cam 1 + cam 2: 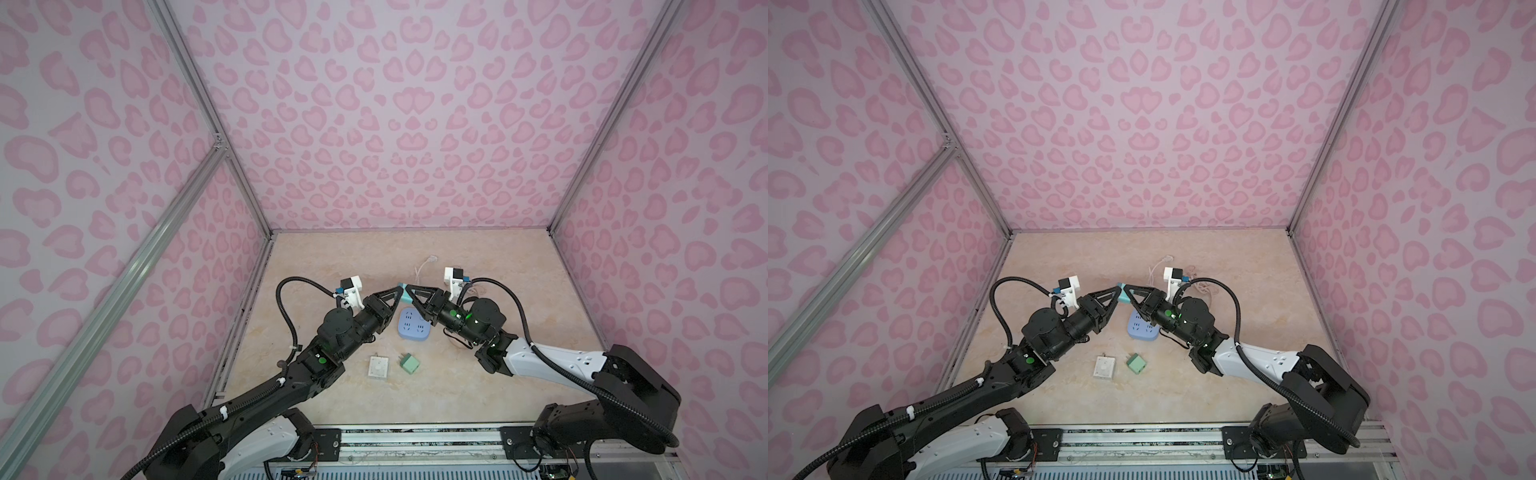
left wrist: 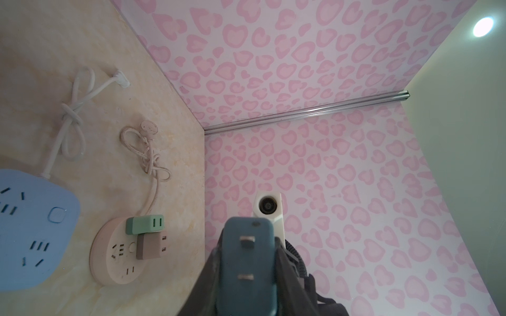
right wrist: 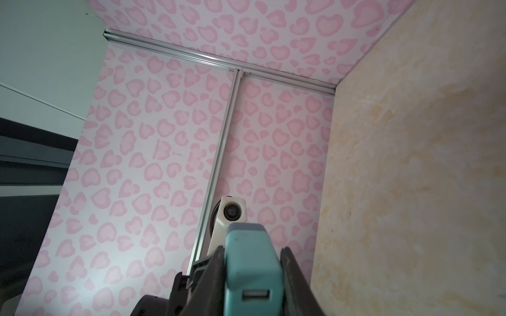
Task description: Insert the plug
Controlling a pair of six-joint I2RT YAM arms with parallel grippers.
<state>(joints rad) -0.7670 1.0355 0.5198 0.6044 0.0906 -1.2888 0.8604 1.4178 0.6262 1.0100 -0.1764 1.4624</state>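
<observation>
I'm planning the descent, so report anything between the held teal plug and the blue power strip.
No loose thing does: the visible sockets of the blue power strip are bare. The teal plug hangs in the air, clamped by the left gripper and the right gripper. Its prongs face the left gripper's own body, not the strip.

**Top view.** The left tool (image 1: 395,289) and the right tool (image 1: 409,288) meet tip to tip over the pale marbled surface (image 1: 498,374), with a small teal plug (image 1: 402,286) between their tips. Just in front of the plug lies a blue power strip (image 1: 409,325). A white cord (image 1: 423,268) is looped behind the tools. Nearer the front edge, a white square adapter (image 1: 378,368) and a green adapter (image 1: 409,362) lie close together, not touching.
</observation>
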